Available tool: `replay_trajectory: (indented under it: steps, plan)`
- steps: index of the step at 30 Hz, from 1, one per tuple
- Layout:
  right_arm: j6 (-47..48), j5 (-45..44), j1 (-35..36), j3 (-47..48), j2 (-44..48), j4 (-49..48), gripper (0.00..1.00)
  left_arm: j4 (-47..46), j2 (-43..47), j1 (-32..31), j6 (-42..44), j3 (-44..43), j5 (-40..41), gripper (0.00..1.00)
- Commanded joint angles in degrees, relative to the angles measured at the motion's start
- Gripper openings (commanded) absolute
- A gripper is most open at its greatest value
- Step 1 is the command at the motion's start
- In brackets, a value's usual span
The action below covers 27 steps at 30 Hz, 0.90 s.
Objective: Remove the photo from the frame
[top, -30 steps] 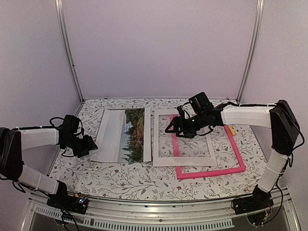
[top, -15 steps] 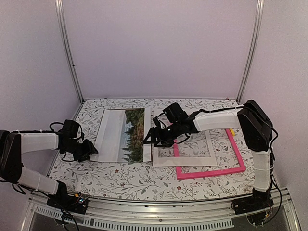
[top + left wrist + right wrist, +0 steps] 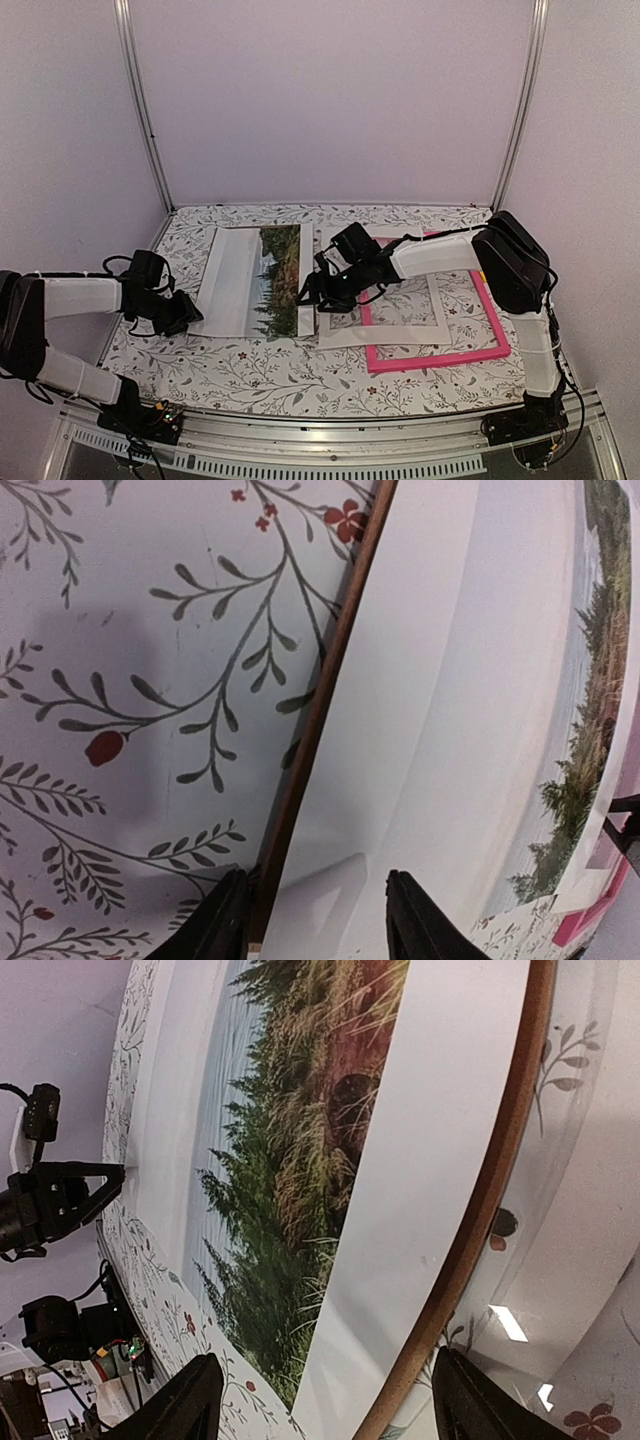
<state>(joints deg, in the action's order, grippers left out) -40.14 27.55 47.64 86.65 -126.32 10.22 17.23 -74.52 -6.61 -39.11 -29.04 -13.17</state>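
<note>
Lying flat on the counter (image 3: 300,372), the photo (image 3: 255,280) sits left of centre and already clear of the frame (image 3: 440,358); the pink frame is well to its right, with a white mat (image 3: 385,330) overlapping the frame's left part. Under the photo is a thin brown backing board (image 3: 322,700), showing only as a narrow strip along the sheet's edge.

The left gripper (image 3: 315,885) is low at the photo's left edge, jaws apart, with the white border and the board's strip between them; nothing is clamped. The right gripper (image 3: 325,1360) is at the photo's right edge, between the sheet and the mat; its jaws are also apart and hold nothing, and the border and board edge lie between them.

By its look the photo is a light, thin sheet; it will likely bend under its own weight if lifted by one corner, and a hard pinch could crease it. The printed face may scuff or mark, so the wide white border is the safer place to take hold. Lying flush on the board, the sheet offers little to grab from above; a finger probably has to slip under the border, and the risk is taking the board along with it. Holding opposite edges with both arms should keep it from sagging.
</note>
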Motion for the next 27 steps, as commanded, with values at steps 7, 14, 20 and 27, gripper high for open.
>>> replay_trajectory:
  steps: [7,14,20,27]
  plan:
    - [-1.25,1.22,0.70,1.65,-1.83,-1.72,0.74,-0.59,0.17,0.55,-0.01,0.76,-1.15,0.42]
    - [-1.52,0.45,0.94,0.71,-0.50,-1.00,0.72,-0.21,0.51,0.55,0.00,0.59,-1.21,0.38]
    - [-1.52,-2.40,0.95,-1.04,2.00,-0.50,0.72,0.14,0.61,0.55,0.26,0.67,-0.75,0.38]
    - [-1.25,-3.95,2.02,-0.77,2.70,0.24,0.71,0.09,0.54,0.56,0.37,0.65,-0.64,0.38]
